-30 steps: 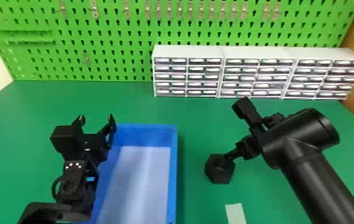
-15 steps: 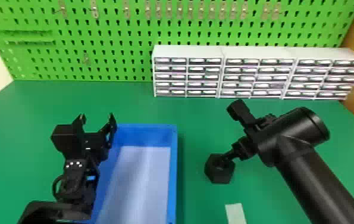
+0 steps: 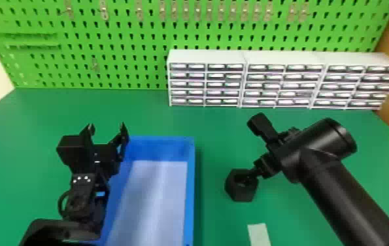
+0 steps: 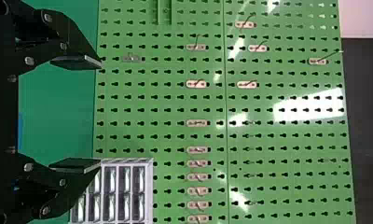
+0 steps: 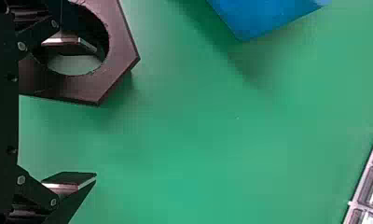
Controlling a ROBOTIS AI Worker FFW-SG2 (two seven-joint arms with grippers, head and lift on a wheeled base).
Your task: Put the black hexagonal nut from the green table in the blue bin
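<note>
At one finger of the widely opened right gripper (image 5: 96, 112), the black hexagonal nut (image 5: 98, 88) is seen, its hole entered or overhung. One wall should be squarely straddled before the pads are closed.

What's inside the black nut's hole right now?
One finger of the right pincer sits in the hole of the nut, with green table showing beside it. The finger and its linkage hide the rest; what's behind them can't be seen.

Black hexagonal nut (image 3: 243, 195) — on table (image 3: 131, 109)
</note>
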